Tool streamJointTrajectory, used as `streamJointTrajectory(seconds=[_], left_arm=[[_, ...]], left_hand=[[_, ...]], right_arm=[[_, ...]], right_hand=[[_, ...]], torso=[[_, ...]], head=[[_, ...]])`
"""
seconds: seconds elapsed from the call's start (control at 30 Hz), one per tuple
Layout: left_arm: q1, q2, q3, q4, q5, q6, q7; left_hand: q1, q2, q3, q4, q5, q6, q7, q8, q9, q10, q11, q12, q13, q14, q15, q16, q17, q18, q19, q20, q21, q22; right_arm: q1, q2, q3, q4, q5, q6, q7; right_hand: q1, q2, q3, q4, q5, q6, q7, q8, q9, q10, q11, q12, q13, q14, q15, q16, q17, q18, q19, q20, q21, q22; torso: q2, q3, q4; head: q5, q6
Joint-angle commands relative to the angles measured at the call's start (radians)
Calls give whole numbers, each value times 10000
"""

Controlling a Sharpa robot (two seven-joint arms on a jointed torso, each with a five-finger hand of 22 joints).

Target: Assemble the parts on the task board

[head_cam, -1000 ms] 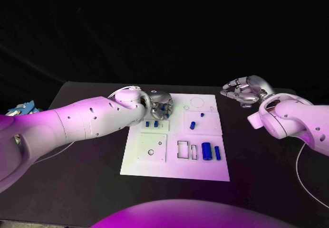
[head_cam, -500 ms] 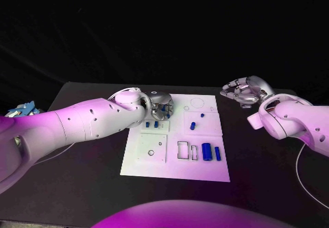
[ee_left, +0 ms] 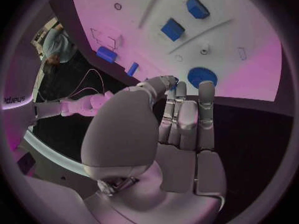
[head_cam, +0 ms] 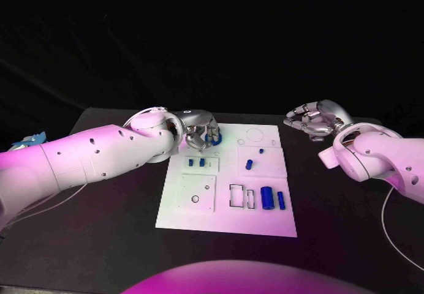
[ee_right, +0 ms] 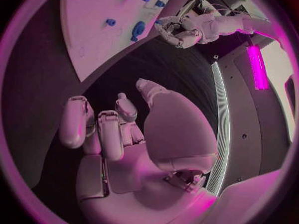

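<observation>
Lifted since before, left hand [head_cam: 201,131] pinches a small blue part [head_cam: 215,138] at the board's [head_cam: 225,214] 11 o'clock; right hand [head_cam: 314,119] hangs curled, empty.

You see a smooth matt white task board [head_cam: 225,208] on the matt black counter [head_cam: 115,245], with glossy blue plastic-looking parts [head_cam: 267,195] and polished metal fingers [ee_left: 187,117].

Task board [head_cam: 225,214] on the black counter [head_cam: 115,233], with both hands raised.
Left hand [head_cam: 200,130] over the board's far left corner, fingers curled around a blue part [head_cam: 215,138]; right hand [head_cam: 314,120] beyond the far right corner, curled, holding nothing; other blue parts [head_cam: 272,198] on the board.
</observation>
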Motion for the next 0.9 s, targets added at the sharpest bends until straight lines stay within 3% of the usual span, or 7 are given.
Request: streamJointTrajectory(seconds=[0.03, 0.13, 0.27, 0.37, 0.6, 0.9], left_arm=[[54, -222, 71, 198, 741, 338, -176], [91, -420, 118, 236, 914, 663, -291], [104, -538, 130, 141, 1001, 1090, -373], [101, -575, 118, 27, 1023, 1339, -421], [52, -519, 51, -259, 913, 1549, -467], [-10, -302, -22, -667, 856, 1560, -355]], left_hand=[[-79, -2, -63, 12, -33, 80, -1, -29, 22, 16, 31, -68, -7, 31, -5, 19, -38, 50, -44, 20, 38, -1], [-93, -7, -70, 15, -34, 85, -3, -33, 24, 20, 29, -74, -8, 30, -4, 19, -40, 47, -38, 22, 43, 13], [-161, -31, -104, 34, -40, 98, -11, -53, 31, 32, 26, -106, -11, 15, -4, 9, -84, 51, -75, 32, 18, -22], [-267, -76, -170, 71, -38, 114, -24, -86, 42, 49, 20, -158, -17, -11, -2, -2, -135, 65, -149, 42, -40, -103], [-276, -73, -174, 75, -35, 120, -27, -88, 44, 56, 18, -163, -17, -12, -2, -1, -133, 65, -149, 43, -42, -101], [-301, -88, -196, 80, -33, 122, -32, -103, 49, 65, 15, -183, -18, -25, -3, -7, -161, 75, -188, 44, -75, -152]], right_arm=[[-6, -12, 2, -2, -20, 20, 66], [-6, -22, 2, 2, -20, 17, 61], [-7, -28, 2, 5, -20, 14, 59], [-7, -29, 2, 3, -20, 13, 59], [-8, -21, 1, 4, -45, 5, 67], [-14, -20, 1, 15, -64, -41, 101]], right_hand=[[49, -24, -7, 67, 62, -58, -25, 62, 10, -60, -11, -15, 5, 572, -63, -66, 671, 154, -56, 22, -48, 154], [49, -24, -7, 67, 62, -58, -25, 62, 10, -60, -11, -15, 5, 572, -63, -66, 671, 154, -56, 22, -48, 154], [49, -24, -7, 67, 62, -58, -25, 62, 10, -60, -11, -15, 5, 572, -63, -66, 671, 154, -56, 22, -48, 154], [49, -24, -7, 67, 62, -58, -25, 62, 10, -60, -11, -15, 5, 572, -63, -66, 671, 154, -56, 22, -48, 154], [40, -19, -9, 85, 67, -61, -26, 80, 10, -60, -11, -13, 0, 575, -64, -63, 682, 155, -54, 21, -58, 151], [40, -19, -9, 85, 67, -61, -26, 80, 10, -60, -11, -13, 0, 575, -64, -63, 682, 155, -54, 21, -58, 151]], torso=[[-15, -11, 48], [-11, 3, 34], [-10, -10, 70], [-10, -16, 55], [0, -3, 21], [2, 3, 21]], head=[[-10, -14], [19, -8], [-12, -3], [20, 0], [62, -24], [53, -54]])
